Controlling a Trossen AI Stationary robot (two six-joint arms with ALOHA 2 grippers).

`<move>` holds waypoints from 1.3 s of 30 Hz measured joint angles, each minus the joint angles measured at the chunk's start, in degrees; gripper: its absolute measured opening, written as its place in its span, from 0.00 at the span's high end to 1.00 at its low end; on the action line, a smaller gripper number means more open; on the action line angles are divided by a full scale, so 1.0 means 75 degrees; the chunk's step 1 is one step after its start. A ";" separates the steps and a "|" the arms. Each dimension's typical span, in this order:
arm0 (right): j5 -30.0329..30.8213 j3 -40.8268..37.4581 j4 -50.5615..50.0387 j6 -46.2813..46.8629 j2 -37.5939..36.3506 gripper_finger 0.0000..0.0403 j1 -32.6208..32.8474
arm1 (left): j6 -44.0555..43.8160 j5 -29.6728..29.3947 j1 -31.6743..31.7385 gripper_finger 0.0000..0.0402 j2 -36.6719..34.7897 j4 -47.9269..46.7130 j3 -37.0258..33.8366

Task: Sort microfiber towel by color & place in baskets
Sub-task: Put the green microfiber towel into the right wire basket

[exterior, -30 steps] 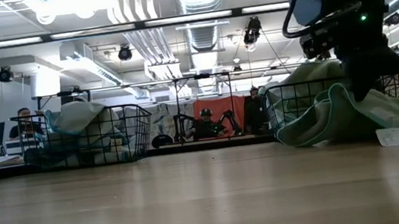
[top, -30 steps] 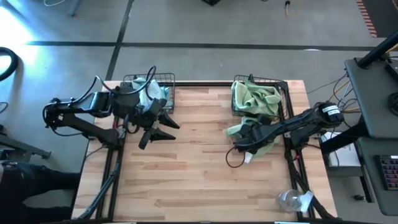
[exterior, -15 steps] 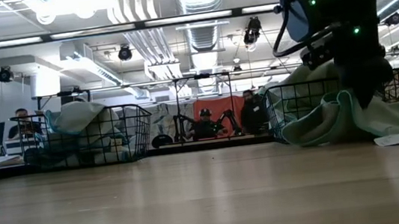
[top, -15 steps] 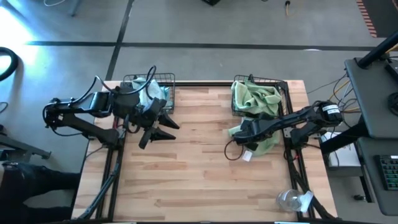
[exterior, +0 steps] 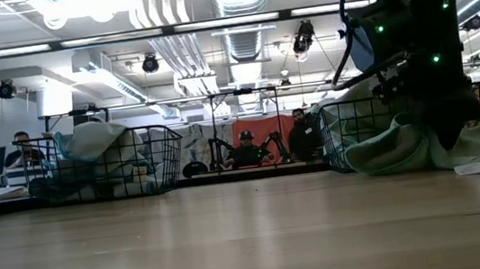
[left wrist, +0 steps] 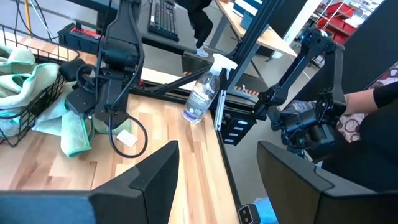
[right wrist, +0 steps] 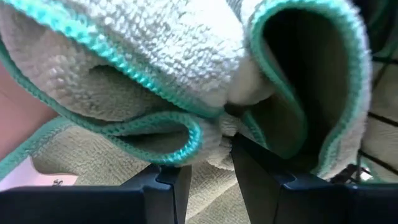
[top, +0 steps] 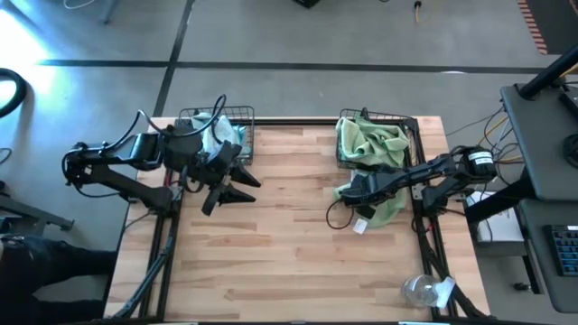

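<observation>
Pale green microfiber towel [top: 386, 204] lies on the wooden table [top: 289, 253] just before the right black wire basket [top: 408, 137]; the right gripper [top: 357, 191] is part open just over its fold. The left gripper [top: 237, 181] hangs open beside the left basket [top: 242, 116], holding nothing.

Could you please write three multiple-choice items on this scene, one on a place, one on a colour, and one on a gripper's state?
1. Where does the loose green towel lie?
A. in the left basket
B. on the table in front of the right basket
C. on the floor

2. What colour are the towels in the right basket?
A. pale green
B. red
C. black

3. How is the right gripper?
A. parked off the table
B. shut on a bottle
C. part open just over a fold of the loose green towel

Answers:
1 B, the high view shows it on the wood just before that basket.
2 A, green cloth fills it.
3 C, the right wrist view shows the fingers apart just over the cloth.
</observation>
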 joint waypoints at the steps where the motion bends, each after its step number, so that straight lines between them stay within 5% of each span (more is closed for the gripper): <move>1: -0.0011 -0.0046 0.0042 -0.0006 0.0000 0.72 0.0000 | 0.0000 0.0000 0.0001 0.50 0.0000 0.0000 0.0000; 24: -0.0797 -0.0713 0.1076 0.0021 -0.0015 0.73 -0.0020 | -0.0021 -0.0012 0.0000 0.50 0.0000 0.0040 0.0000; 39: -0.0891 -0.0728 0.1183 0.0102 -0.0009 0.97 -0.0020 | 0.0064 -0.0015 -0.0001 0.50 0.0000 0.0052 0.0000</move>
